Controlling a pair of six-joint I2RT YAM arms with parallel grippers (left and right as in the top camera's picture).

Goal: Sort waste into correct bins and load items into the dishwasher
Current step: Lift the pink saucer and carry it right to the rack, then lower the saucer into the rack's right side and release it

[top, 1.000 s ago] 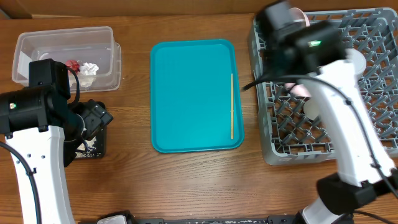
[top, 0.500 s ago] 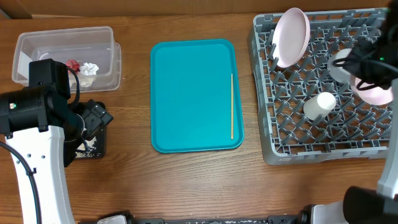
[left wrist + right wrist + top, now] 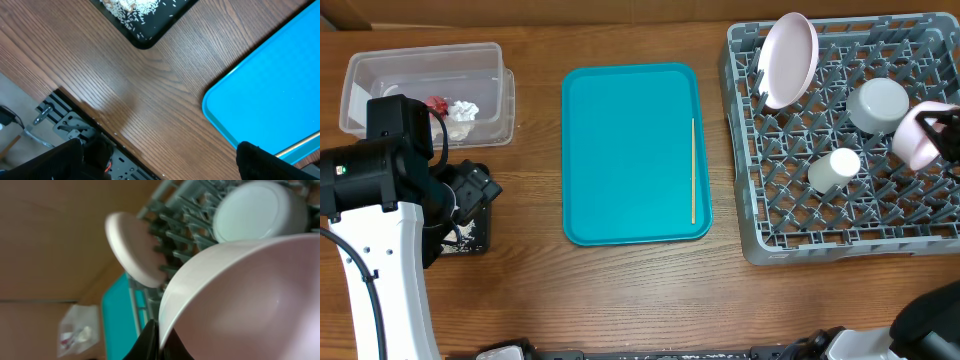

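My right gripper (image 3: 159, 341) pinches the pink bowl (image 3: 923, 135) by its rim, tilted over the right edge of the dish rack (image 3: 790, 215). I judge that this is to seat it among the pegs beside the grey-blue bowl (image 3: 878, 104). My left gripper (image 3: 160, 162) hangs wide and empty above the table (image 3: 125, 90), by the black tray (image 3: 152, 32).

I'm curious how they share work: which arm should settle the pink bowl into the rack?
Right: its end effector grips the pink bowl's rim over the rack; the left arm is by the black tray.
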